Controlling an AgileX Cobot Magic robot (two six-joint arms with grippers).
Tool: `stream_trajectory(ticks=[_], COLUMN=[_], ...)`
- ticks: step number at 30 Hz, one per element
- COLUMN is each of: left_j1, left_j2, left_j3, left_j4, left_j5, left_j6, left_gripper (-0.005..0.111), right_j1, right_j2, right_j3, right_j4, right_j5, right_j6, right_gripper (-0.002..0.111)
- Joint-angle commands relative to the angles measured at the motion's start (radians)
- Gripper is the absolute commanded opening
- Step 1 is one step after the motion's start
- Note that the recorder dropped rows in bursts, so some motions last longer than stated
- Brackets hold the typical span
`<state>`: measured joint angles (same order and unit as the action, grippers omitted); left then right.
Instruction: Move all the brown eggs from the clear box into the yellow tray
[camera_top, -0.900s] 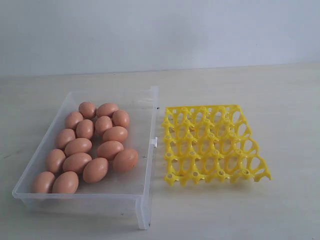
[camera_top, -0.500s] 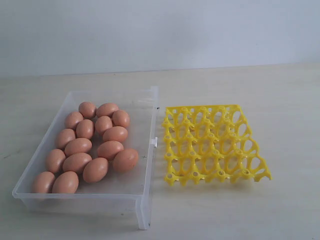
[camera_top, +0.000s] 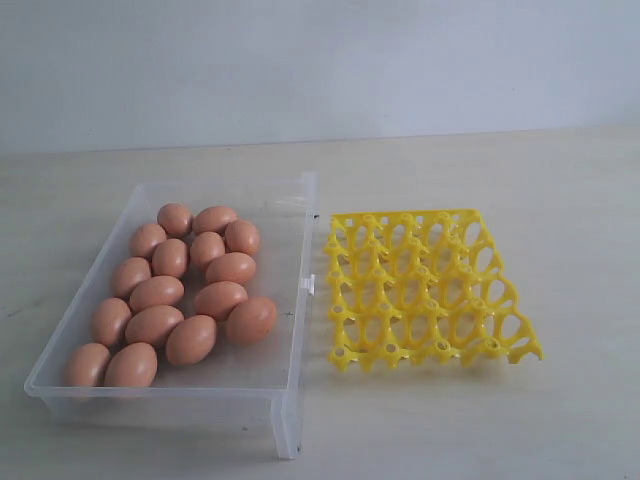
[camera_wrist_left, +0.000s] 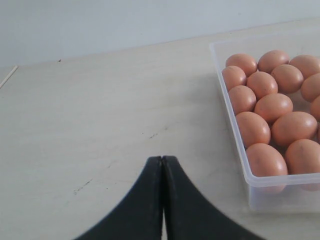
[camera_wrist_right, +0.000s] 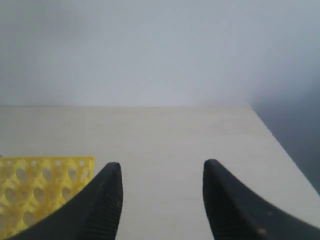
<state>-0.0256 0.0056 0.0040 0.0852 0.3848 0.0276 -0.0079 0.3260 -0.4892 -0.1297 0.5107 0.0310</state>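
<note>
Several brown eggs (camera_top: 190, 285) lie packed together in the clear box (camera_top: 296, 300) on the left of the exterior view. The yellow tray (camera_top: 420, 285) sits right beside the box with all its cups bare. Neither arm shows in the exterior view. In the left wrist view my left gripper (camera_wrist_left: 162, 159) is shut with nothing in it, over bare table beside the clear box (camera_wrist_left: 235, 125) and its brown eggs (camera_wrist_left: 270, 107). In the right wrist view my right gripper (camera_wrist_right: 162, 167) is open and empty, with a corner of the yellow tray (camera_wrist_right: 42, 185) off to one side.
The pale wooden table (camera_top: 560, 200) runs back to a plain white wall. The right wrist view shows the table's edge (camera_wrist_right: 280, 145) well beyond the gripper.
</note>
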Motion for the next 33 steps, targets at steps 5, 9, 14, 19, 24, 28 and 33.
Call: stream_trajectory(ticks=[5,9,14,19,24,28,33], left_j1=[-0.005,-0.005,-0.005,-0.005,-0.005,-0.005,-0.005], left_j2=[-0.006,-0.006,-0.006,-0.006,-0.006,-0.006,-0.006], left_j3=[-0.004,-0.004,-0.004,-0.004,-0.004,-0.004,-0.004], left_j4=[-0.005,-0.005,-0.005,-0.005,-0.005,-0.005,-0.005], left_j5=[-0.006,-0.006,-0.006,-0.006,-0.006,-0.006,-0.006], left_j6=[-0.003,-0.003,-0.003,-0.003,-0.003,-0.003,-0.003], left_gripper=[0.000,0.000,0.000,0.000,0.000,0.000,0.000], right_j1=[0.003,0.003,0.003,0.003,0.003,0.003,0.033], right_j2=[0.165,0.236,0.320,0.386,0.493,0.520,0.584], right_j3=[-0.244,-0.266,-0.266,-0.274,-0.278,-0.278,-0.278], right_j4=[0.185,0.401,0.423,0.354,0.421,0.605,0.641], right_j5=[0.105,0.176,0.222,0.271,0.229,0.180,0.252], right_j6=[-0.053,-0.250,-0.257,-0.276,-0.406,-0.478,-0.476], right_gripper=[0.049,0.049,0.049,0.026,0.000,0.001,0.018])
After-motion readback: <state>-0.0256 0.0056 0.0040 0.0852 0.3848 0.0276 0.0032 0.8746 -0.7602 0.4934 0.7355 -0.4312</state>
